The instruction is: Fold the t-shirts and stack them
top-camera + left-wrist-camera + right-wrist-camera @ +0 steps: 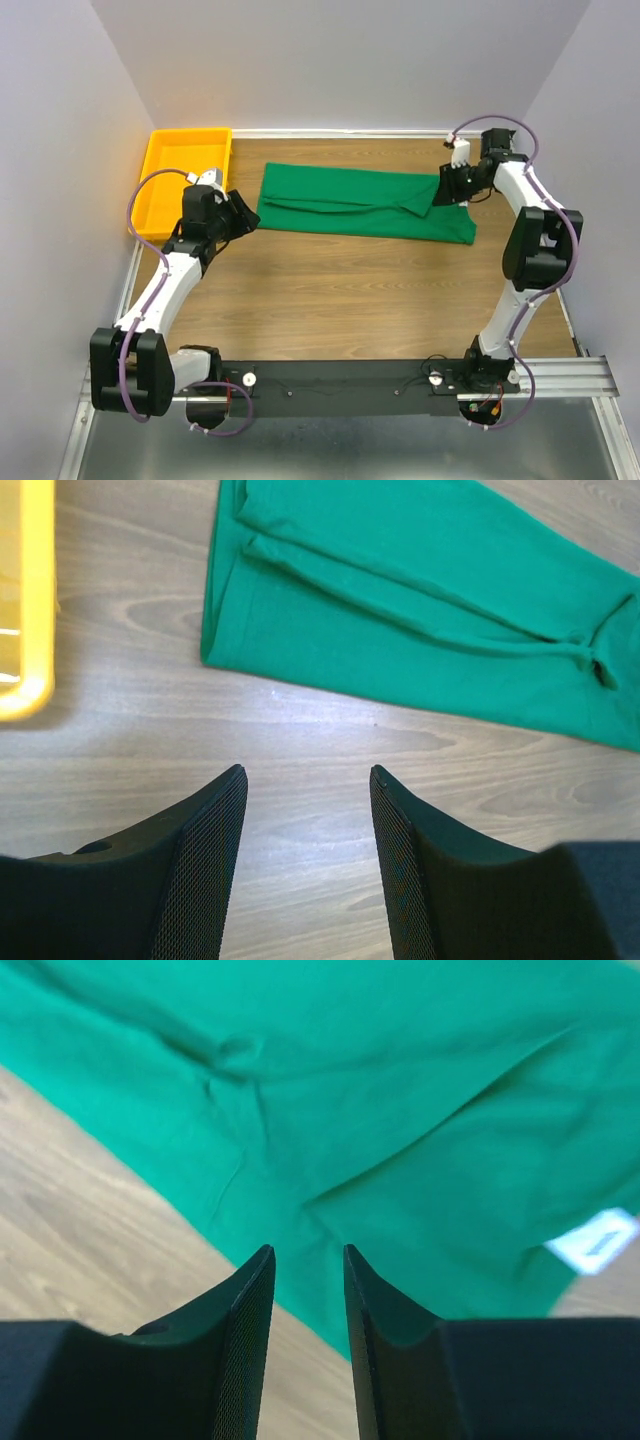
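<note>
1. The t-shirt (365, 203) lies on the far half of the table (330, 290) as a long narrow band, running from 9 to 3 o'clock in the top view. The next step looks like a crosswise fold.
2. To do it well, pinch every layer at an end corner, lift it just clear, and lay it edge on edge (dragging would undo the sleeve tuck).
3. The left fingers (215, 850) stand well apart and hold nothing. The band's near corner is at 11 o'clock from them, apart across bare wood, with the yellow tray (190, 132) at 10.
4. The right fingers (250, 1330) are parted only narrowly and hold nothing. They hang over the 3 o'clock end, where the cloth spreads from 10 to 4 — its white label (597, 1241) sits at 3.
</note>
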`<state>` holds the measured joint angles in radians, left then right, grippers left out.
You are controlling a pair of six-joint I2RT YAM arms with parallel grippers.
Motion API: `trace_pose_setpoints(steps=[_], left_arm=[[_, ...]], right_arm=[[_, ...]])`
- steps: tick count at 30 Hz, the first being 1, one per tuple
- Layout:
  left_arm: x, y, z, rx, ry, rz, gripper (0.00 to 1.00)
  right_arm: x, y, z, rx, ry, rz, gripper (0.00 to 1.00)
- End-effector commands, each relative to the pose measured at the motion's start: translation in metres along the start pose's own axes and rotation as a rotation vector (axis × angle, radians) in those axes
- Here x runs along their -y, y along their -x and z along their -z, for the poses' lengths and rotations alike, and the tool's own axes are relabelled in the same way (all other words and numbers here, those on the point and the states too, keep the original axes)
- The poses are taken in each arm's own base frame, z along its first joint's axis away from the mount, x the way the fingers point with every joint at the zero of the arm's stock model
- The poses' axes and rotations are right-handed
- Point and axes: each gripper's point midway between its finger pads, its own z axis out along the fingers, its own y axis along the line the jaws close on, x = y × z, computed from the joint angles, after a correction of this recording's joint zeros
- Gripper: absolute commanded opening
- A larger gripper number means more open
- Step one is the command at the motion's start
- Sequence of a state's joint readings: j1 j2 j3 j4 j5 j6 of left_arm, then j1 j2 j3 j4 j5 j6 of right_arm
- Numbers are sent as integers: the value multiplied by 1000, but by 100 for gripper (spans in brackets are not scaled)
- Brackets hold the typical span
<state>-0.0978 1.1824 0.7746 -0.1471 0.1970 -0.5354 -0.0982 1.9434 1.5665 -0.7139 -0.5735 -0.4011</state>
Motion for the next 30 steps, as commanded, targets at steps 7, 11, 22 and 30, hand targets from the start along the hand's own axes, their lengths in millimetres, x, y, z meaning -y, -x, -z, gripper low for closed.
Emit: trace_pose_setpoints(steps=[7, 11, 22, 30], left_arm=[[5, -8, 5, -2, -48, 32, 60], [4, -15, 6, -5, -59, 45, 60], [4, -18, 4, -14, -61, 51, 60], [4, -19, 4, -17, -65, 54, 60]], right_arm=[[-21, -25, -36, -129, -1, 18, 45], [-21, -29, -48, -164, -40, 60, 46], [-5, -27, -65, -209, -133, 122, 46], [1, -12, -72, -191, -175, 163, 36]])
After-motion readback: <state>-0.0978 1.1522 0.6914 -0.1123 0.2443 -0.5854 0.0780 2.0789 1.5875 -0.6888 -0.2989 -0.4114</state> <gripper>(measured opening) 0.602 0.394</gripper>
